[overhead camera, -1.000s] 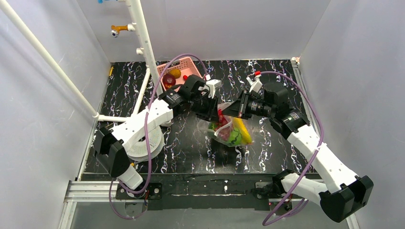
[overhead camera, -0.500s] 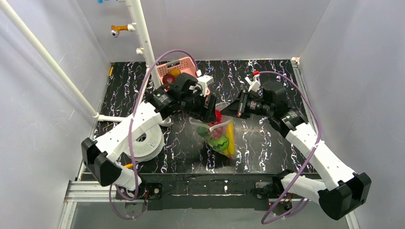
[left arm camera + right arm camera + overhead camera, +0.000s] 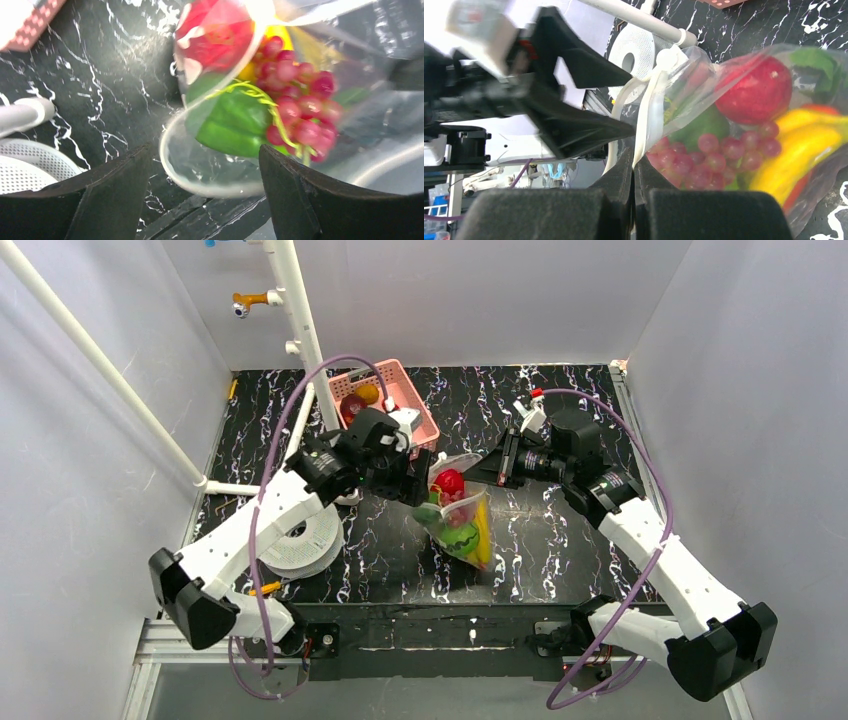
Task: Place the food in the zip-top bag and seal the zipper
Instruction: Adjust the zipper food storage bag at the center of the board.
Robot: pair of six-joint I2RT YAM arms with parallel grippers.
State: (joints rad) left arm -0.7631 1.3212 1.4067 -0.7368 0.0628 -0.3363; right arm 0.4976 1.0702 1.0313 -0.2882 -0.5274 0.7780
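The left fingers (image 3: 115, 195) stand spread wide and hold nothing, just short of the zip-top bag (image 3: 462, 525). The right fingers (image 3: 621, 180) are pressed together, pinching the zipper (image 3: 646, 125) at the bag's mouth and keeping that edge raised. The clear, crinkly pouch bulges with glossy food (image 3: 751, 92): a round red piece, beaded grapes, a curved banana and a green pepper. The pink slotted basket (image 3: 415, 410) sits near behind it, and open black marbled worktop (image 3: 560, 540) lies to its front and right.

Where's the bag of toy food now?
In the overhead view, the zip-top bag is mid-table between the left end effector and the right end effector, which pinches its mouth edge, near the pink basket.
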